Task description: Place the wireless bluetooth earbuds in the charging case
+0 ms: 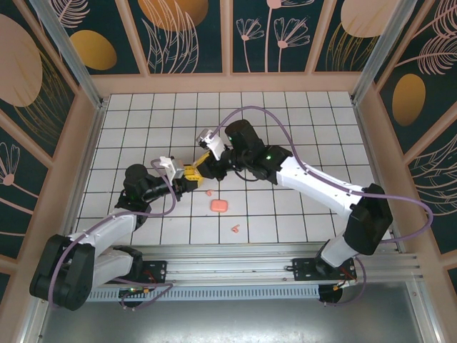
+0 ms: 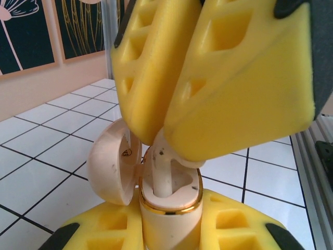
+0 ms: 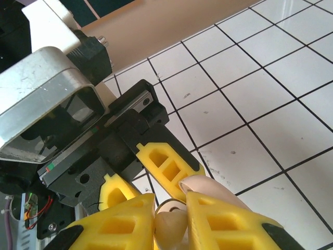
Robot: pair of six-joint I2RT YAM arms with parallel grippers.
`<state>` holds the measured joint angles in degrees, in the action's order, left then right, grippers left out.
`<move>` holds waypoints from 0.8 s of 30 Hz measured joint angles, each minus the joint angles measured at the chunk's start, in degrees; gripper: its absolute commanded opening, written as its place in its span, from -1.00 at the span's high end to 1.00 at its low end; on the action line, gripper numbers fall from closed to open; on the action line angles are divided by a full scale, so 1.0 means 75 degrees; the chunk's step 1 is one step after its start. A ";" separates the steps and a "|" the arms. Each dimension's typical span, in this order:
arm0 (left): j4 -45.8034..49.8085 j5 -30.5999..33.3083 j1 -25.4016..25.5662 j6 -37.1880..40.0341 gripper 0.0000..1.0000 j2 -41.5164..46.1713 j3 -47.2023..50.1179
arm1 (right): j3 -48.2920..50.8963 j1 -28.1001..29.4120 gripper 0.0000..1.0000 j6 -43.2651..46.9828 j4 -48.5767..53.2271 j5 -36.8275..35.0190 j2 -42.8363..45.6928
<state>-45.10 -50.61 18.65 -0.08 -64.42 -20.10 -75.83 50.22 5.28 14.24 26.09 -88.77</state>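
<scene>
Gripping the cream-white rounded plastic charging case [image 2: 167, 223] by its lower body, the left end effector [image 2: 169, 232] is clamped tight on it over the white tiled table [image 1: 300, 121]. The hinged lid [image 2: 110, 167] of the case stands open, to the left in the left wrist view. The right end effector [image 2: 162, 139] is closed on a cream-white bean-like plastic earbud [image 2: 162, 174], whose stem sits inside the gold-rimmed opening of the case. On the table, a salmon-pink rounded case [image 1: 219, 206] lies near both end effectors, toward the arm bases. A small salmon-pink earbud [image 1: 208, 191] lies just beside it, and a second salmon-pink earbud [image 1: 234, 229] lies nearer the bases.
</scene>
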 measured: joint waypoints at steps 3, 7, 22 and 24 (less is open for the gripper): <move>0.0073 -0.0020 0.0000 0.0038 0.66 0.0047 -0.0020 | -0.0219 -0.0015 0.56 0.0216 0.0271 0.0105 -0.0090; 0.0245 -0.0090 0.0000 0.0143 0.65 0.0131 -0.0070 | -0.0495 -0.0035 0.55 0.0551 0.0699 0.0248 -0.0178; 0.0664 -0.0487 0.0020 0.0414 0.64 0.0286 -0.0338 | -0.1055 -0.0134 0.53 0.2358 0.1792 0.0513 -0.0376; 0.0682 -0.0495 0.0020 0.0414 0.63 0.0291 -0.0370 | -0.1227 -0.0184 0.53 0.2509 0.1926 0.0539 -0.0475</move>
<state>-39.99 -54.33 18.81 3.03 -62.24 -22.87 -85.03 48.84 24.10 28.69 30.13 -92.33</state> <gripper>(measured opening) 0.192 0.236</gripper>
